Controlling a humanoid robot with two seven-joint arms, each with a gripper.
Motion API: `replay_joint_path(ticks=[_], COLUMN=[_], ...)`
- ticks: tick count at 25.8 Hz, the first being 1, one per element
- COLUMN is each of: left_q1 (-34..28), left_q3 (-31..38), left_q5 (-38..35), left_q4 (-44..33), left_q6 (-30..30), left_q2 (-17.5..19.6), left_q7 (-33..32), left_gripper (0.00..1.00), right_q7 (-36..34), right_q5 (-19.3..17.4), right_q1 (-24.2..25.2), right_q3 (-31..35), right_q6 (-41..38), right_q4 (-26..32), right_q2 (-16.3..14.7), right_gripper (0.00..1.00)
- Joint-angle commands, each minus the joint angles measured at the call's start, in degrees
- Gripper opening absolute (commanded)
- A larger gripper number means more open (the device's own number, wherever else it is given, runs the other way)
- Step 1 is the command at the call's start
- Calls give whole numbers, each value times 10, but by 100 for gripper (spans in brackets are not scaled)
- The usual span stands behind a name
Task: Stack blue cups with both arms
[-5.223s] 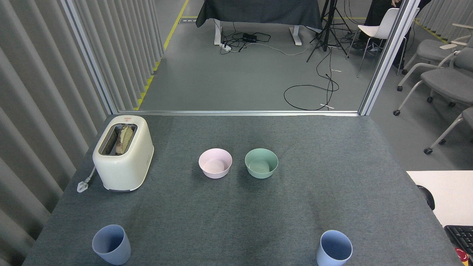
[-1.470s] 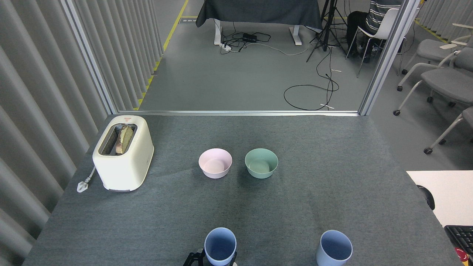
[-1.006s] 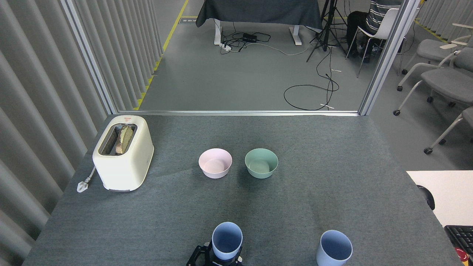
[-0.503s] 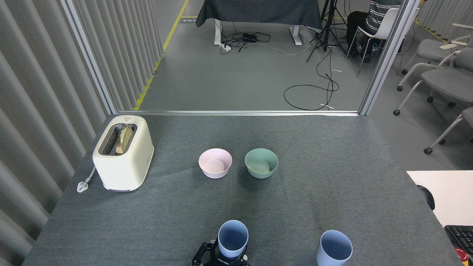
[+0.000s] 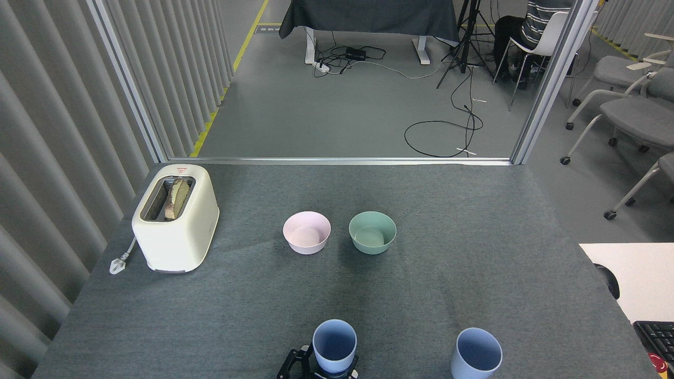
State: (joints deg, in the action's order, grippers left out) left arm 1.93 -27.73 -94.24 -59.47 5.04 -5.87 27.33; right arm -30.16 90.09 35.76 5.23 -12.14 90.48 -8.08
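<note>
A grey worktop (image 5: 447,221) carries everything. Taking the pink bowl (image 5: 306,232) as the mark: the green bowl (image 5: 372,232) stands just beside it to the right, apart from it; a cream toaster (image 5: 175,223) with bread in one slot stands well to its left. Nearer the camera than the pink bowl, one blue cup (image 5: 334,345) sits upright with the left gripper (image 5: 321,366) open around its lower wall, black fingers (image 5: 291,363) showing beside it. The other blue cup (image 5: 477,353) stands free, nearer and well right.
</note>
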Motion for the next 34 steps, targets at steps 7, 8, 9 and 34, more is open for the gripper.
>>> replay_joint_path(ticks=[7, 8, 9, 34], left_q1=[-22, -32, -42, -298], left_q3=[2, 2, 2, 210], left_q5=[52, 54, 54, 237], left_q4=[-11, -20, -29, -266], left_q6=[0, 0, 0, -1], left_q2=[5, 7, 8, 122], left_q7=[0, 0, 0, 6], left_gripper=[100, 100, 100, 100], right_q7=[-4, -5, -7, 74], right_q5=[-1, -1, -1, 0], right_q1=[0, 0, 0, -113], right_q3=[0, 0, 0, 18], right_q6=[0, 0, 0, 14], right_q4=[0, 0, 0, -80], right_q2=[0, 0, 0, -34], right_gripper=[100, 100, 100, 100])
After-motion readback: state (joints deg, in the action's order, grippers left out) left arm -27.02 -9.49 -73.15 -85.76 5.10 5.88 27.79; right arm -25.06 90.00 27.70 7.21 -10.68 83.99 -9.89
